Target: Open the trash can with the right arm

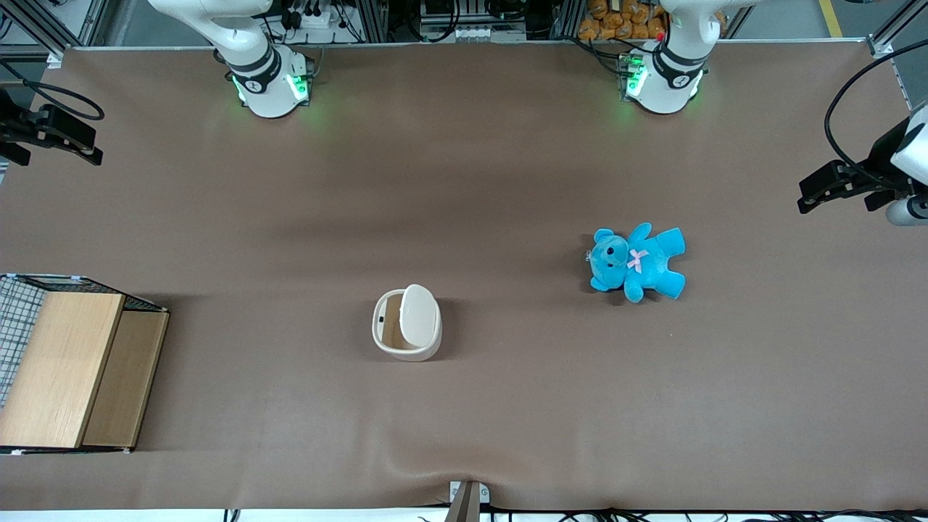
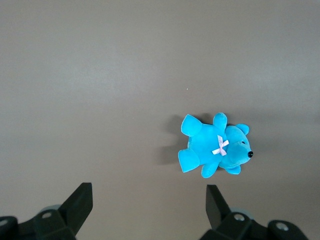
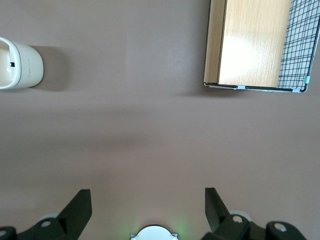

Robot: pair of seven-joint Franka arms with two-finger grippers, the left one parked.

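The cream-white trash can (image 1: 406,341) stands on the brown table, near its middle. Its flat lid (image 1: 420,314) is tipped up on the side toward the parked arm, baring the tan inside (image 1: 392,324). My right arm's gripper (image 1: 85,145) hangs off toward the working arm's end of the table, farther from the front camera than the can and well apart from it. In the right wrist view the gripper (image 3: 147,192) is open with nothing between its fingers, above bare table, and only part of the trash can (image 3: 20,65) shows at the frame's edge.
A wooden box with wire mesh (image 1: 65,362) (image 3: 255,45) sits at the working arm's end of the table. A blue teddy (image 1: 638,261) (image 2: 215,147) lies toward the parked arm's end. The arm bases (image 1: 268,83) stand along the table's back edge.
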